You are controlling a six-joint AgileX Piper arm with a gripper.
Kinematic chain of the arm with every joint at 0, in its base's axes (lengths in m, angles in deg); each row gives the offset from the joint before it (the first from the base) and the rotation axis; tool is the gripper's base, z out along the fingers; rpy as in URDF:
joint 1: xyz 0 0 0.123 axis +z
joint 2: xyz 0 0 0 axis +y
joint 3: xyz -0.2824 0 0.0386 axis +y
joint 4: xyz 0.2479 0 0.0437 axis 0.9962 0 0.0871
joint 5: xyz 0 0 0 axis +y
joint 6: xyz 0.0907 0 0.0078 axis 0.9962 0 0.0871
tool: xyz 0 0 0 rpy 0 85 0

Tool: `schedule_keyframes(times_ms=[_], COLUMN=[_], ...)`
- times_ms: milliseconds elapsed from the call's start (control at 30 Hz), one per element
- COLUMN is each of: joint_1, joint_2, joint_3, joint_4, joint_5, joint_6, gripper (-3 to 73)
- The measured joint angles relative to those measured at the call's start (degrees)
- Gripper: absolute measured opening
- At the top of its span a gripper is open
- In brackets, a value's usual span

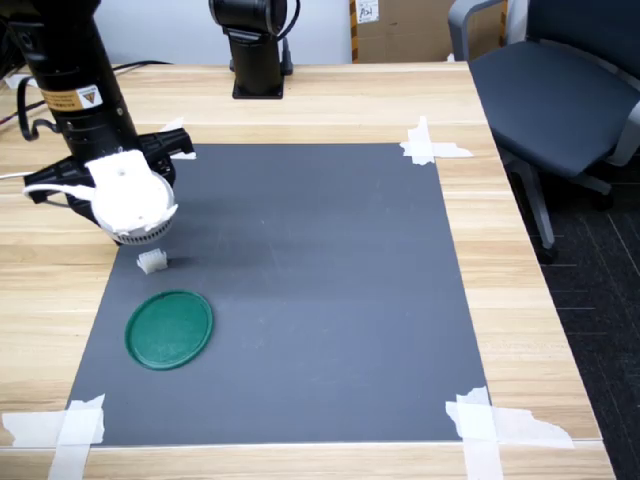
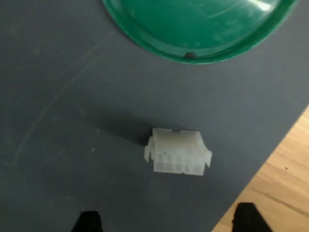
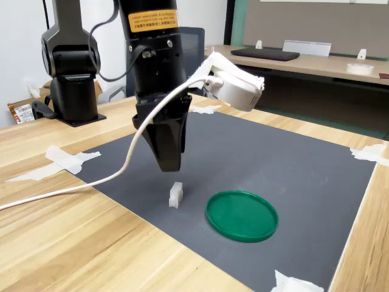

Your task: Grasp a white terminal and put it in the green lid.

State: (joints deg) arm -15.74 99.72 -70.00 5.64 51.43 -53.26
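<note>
Across the wooden table (image 1: 330, 95) lies a dark grey mat (image 1: 320, 290), taped down at its corners with white tape (image 1: 430, 145). Over the mat's edge at the first exterior view's left hangs the black arm (image 3: 152, 61), with a white camera housing (image 3: 234, 85) on its wrist and a white cable (image 3: 91, 182) trailing off onto the wood.

Its end effector (image 3: 167, 164) points straight down, poised above the terminal (image 3: 175, 195) and clear of it. In the wrist view only two dark fingertips (image 2: 87, 223) show at the frame edge, set well apart with the terminal (image 2: 177, 152) roughly between them, so it appears spread and holds nothing.

The lid (image 1: 169, 329) lies flat on the mat, rim up, and I see no part in it; a small dark speck on its rim in the wrist view is too small to identify. The terminal (image 1: 152, 262) rests on the mat near the lid but apart from it, toward the arm.

The step in hand looks like the descent to grasp. To do it well, I would come straight down with the fingers straddling the little block, centre it between them, and close on its flatter sides rather than the ridged edge. It is small and light, so an off-centre close could flick it away or tilt it. Lift clear before moving to the lid.
</note>
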Motion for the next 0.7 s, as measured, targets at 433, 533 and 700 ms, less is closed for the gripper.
schedule_keyframes(times_ms=[433,533,700], joint_1=[0.0,0.0,0.0], joint_2=[4.3,5.1,6.9], joint_3=[-0.1,-0.2,-0.3], joint_4=[-1.9,-2.7,-2.9], joint_5=[-2.6,-3.8,-4.4], joint_6=[-1.7,-1.6,-1.4], gripper=[52.9,53.0,53.0])
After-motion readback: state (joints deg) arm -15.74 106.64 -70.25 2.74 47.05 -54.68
